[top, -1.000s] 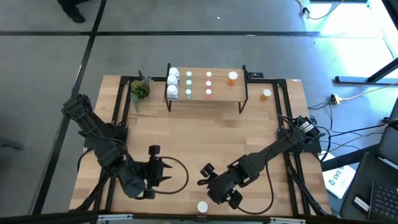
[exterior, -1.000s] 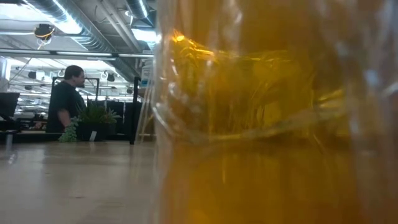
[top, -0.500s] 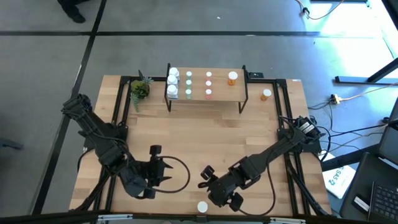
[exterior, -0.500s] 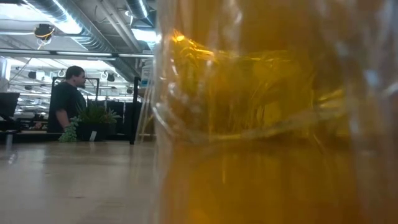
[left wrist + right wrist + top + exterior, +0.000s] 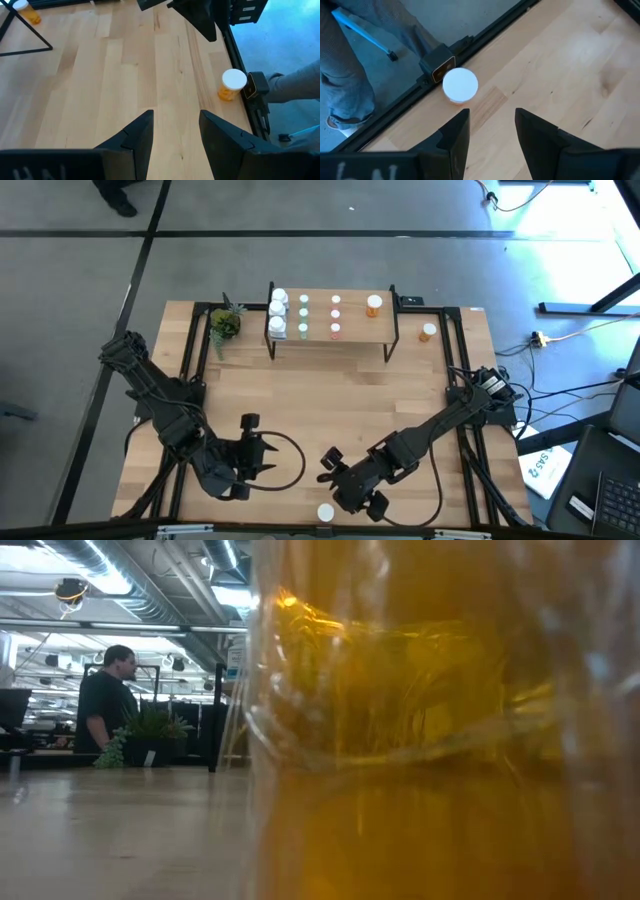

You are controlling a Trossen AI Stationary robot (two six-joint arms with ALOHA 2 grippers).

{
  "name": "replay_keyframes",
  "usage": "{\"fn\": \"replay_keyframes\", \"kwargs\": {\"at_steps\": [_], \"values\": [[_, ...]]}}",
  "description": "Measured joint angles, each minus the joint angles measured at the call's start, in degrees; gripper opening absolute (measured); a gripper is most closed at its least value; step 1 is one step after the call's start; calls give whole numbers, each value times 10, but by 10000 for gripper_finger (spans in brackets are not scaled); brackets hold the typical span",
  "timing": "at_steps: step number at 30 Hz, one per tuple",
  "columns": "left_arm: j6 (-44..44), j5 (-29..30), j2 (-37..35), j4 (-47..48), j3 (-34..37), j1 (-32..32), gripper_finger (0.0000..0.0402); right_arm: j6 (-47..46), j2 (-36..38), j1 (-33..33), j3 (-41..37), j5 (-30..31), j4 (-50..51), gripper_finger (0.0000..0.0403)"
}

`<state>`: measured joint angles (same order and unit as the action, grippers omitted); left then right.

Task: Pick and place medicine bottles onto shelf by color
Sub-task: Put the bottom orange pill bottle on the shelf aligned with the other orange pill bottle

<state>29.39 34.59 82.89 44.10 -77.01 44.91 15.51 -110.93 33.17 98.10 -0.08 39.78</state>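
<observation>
1. An orange bottle (image 5: 325, 511) stands at the table's (image 5: 330, 395) near edge.
2. The right gripper (image 5: 489, 131) hovers just beside it, jaws apart, empty.
3. The left gripper (image 5: 176, 131) (also parted, empty) waits near the front-left.
4. The shelf (image 5: 352, 332) at the far edge carries 10 bottles.

An orange bottle (image 5: 440, 740) stands right against the lens, its translucent wall filling the picture from the middle to the right edge. To its left the bench (image 5: 120, 830) runs back to a plant (image 5: 150, 730) and a person (image 5: 108, 700) standing beyond it.
</observation>
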Motion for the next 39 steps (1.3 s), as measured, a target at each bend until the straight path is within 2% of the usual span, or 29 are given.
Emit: {"fn": "replay_keyframes", "kwargs": {"at_steps": [20,22,26,28,32,39], "values": [[0,0,0,0,0,0,151,3,0,-1,0,-1,-65,161],[0,0,0,0,0,0,151,26,0,-1,0,-4,-62,161],[0,0,0,0,0,0,151,125,0,-1,0,-58,-59,161],[0,0,0,0,0,0,151,141,0,-1,0,-73,-59,164],[0,0,0,0,0,0,151,151,0,-1,0,-75,-59,188],[0,0,0,0,0,0,151,167,-6,-1,0,-71,-64,261]]}}
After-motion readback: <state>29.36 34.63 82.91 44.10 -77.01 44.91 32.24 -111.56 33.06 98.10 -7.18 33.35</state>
